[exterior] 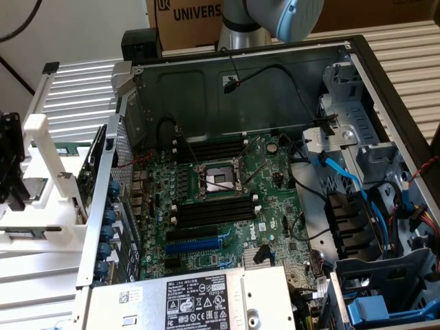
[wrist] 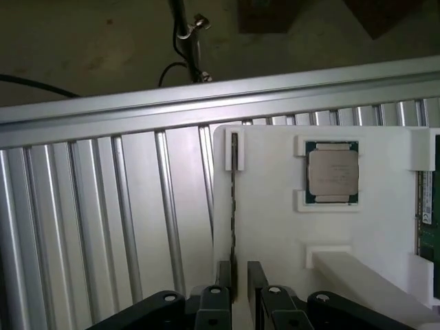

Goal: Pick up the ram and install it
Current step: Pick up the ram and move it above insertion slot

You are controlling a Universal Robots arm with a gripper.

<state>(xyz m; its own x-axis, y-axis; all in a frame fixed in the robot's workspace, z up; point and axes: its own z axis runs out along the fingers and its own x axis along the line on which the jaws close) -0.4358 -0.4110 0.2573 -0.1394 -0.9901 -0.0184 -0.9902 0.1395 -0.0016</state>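
At the exterior view's left, outside the computer case [exterior: 206,82], a white holder [exterior: 38,134] keeps the ram [wrist: 234,206] standing on edge in 1 slot. The claw [wrist: 239,275] is spread apart, held above the stick, not yet down around it. The stick is probably light, stiff and brittle: grip the 2 flat faces, clear of the contacts.

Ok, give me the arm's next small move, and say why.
Probably lower the open gripper to the ram. It stands on edge in the white holder, and the open gripper is still above it, so the fingers must go down before a squeeze can grip it.
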